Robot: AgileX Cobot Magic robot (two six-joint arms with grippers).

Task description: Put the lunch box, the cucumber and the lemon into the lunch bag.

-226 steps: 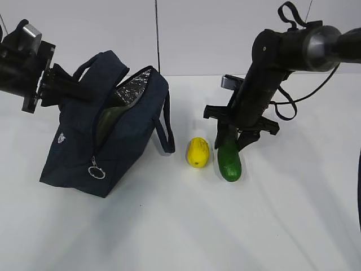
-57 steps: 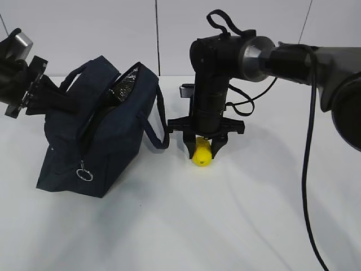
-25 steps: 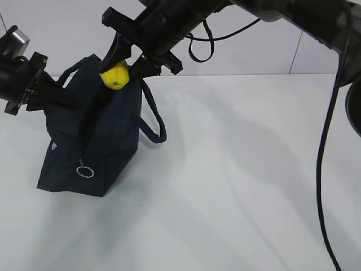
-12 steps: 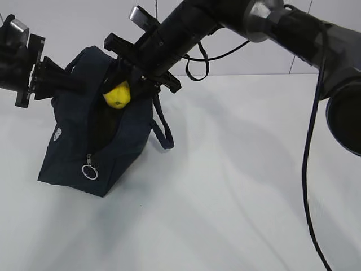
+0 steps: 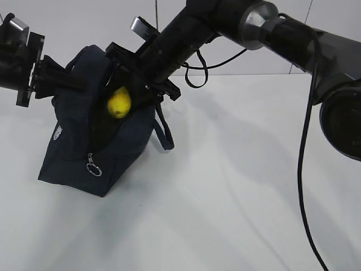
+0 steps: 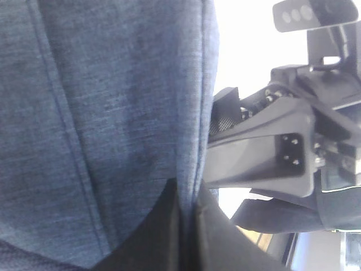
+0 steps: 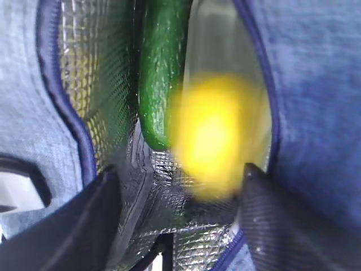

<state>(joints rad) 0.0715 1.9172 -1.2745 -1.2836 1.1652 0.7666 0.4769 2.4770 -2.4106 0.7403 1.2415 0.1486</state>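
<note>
Starting nearest: bag [image 5: 73, 152] on the table, tilted, ring pull [image 5: 94, 169] at its front corner. Held open at the top edge by the left gripper [image 6: 185, 226], pressed together on a fold of fabric. At the mouth, lemon [image 5: 119, 103], blurred, just below the right gripper [image 7: 179, 180]; fingers [image 7: 107, 214] spread wider than it, one clearly apart from it, so probably let go and dropping. Straight beneath, along the same line as the gripper: foil lining, cucumber [image 7: 161, 73] lying lengthwise against one wall, box [image 7: 217, 45] beside it. Nothing left but the fall; right arm nearer and directly above.
</note>
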